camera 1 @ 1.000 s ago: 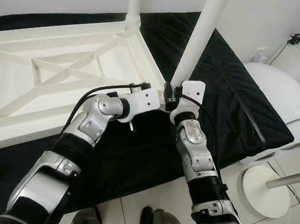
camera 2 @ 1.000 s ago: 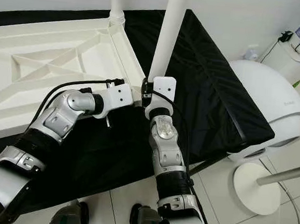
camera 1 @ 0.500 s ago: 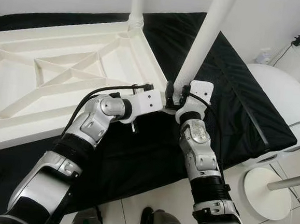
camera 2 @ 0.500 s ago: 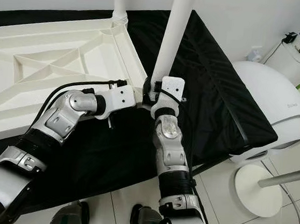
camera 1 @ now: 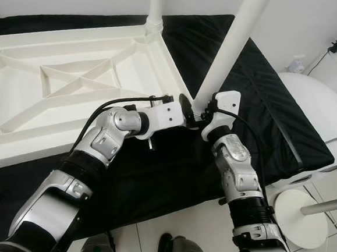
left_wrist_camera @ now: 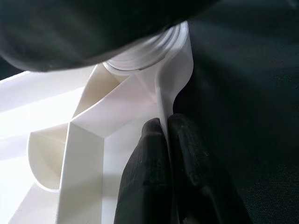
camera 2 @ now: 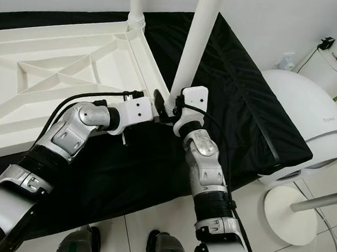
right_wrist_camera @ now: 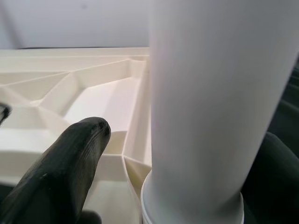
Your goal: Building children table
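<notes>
On top of a black cloth (camera 1: 263, 104), a big white plastic table top (camera 1: 72, 89) lies upside down, so its ribs face up. It reaches out to the left of both grippers.

At its near right corner, a long round white plastic table leg (camera 1: 233, 43) stands in its socket and leans a little to the right. The right gripper (right_wrist_camera: 177, 182) is wrapped around the bottom of this leg. One black finger (right_wrist_camera: 60, 177) is on one side of the leg and the other finger is on the far side, so the leg sits between them. I cannot tell if the fingers press on it.

Just to the left of that leg is the left gripper (left_wrist_camera: 166, 154). Its two black fingers (left_wrist_camera: 145, 172) are squeezed on the thin white side wall of the table top, one on each side, close to the socket.

Past both grippers, at the far corner, another white table leg (camera 1: 156, 5) stands up straight.

To the right of the right arm is a round white plastic dome (camera 1: 324, 115), with a white round floor base (camera 1: 298, 215) on the tiles below it.
</notes>
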Controlling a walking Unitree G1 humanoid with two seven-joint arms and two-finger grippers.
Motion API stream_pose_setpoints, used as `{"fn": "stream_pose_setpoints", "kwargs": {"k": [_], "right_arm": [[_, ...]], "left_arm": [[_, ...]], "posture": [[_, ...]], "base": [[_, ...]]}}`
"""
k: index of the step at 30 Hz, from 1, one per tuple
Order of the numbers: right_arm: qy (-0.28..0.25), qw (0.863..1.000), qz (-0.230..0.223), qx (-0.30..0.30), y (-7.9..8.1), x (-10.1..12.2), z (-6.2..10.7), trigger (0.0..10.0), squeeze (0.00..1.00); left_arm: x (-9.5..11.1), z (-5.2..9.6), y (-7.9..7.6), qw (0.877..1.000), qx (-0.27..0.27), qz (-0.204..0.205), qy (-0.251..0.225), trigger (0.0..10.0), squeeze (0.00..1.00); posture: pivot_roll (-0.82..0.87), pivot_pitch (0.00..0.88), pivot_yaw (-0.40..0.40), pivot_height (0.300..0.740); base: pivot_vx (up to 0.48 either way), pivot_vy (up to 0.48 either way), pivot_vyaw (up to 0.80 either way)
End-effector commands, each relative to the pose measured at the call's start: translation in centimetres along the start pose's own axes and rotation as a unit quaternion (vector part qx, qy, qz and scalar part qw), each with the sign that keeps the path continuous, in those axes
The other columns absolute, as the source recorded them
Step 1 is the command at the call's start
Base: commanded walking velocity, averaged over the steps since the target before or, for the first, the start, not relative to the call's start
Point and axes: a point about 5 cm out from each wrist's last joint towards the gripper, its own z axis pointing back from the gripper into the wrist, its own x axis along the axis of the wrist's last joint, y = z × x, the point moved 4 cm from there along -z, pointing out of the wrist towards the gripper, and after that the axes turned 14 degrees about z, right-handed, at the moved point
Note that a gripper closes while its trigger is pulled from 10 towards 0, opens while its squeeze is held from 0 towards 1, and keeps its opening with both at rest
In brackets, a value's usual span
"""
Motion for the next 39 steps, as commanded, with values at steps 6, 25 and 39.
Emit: {"fn": "stream_pose_setpoints", "kwargs": {"k": [6,25,39], "right_arm": [[-0.016,0.998,0.020,0.055,-2.1,0.4,-0.1,10.0,0.00],[0.001,0.982,0.044,0.183,-3.2,-0.6,-0.4,10.0,0.00],[0.001,0.983,0.041,0.178,-4.2,-0.9,-0.3,0.3,0.00]], "left_arm": [[-0.7,-0.5,-1.3,1.000,-0.012,-0.012,0.009,10.0,0.00],[-0.6,-0.4,-0.9,1.000,-0.011,-0.016,0.010,10.0,0.00],[-0.6,-0.3,-0.8,1.000,-0.010,-0.016,0.010,10.0,0.00]], "posture": [[0.01,0.085,-0.057,0.740],[0.02,0.089,-0.046,0.740],[0.01,0.105,-0.044,0.740]], "base": [[0.000,0.000,0.00],[0.000,0.000,0.00],[0.000,0.000,0.00]]}}
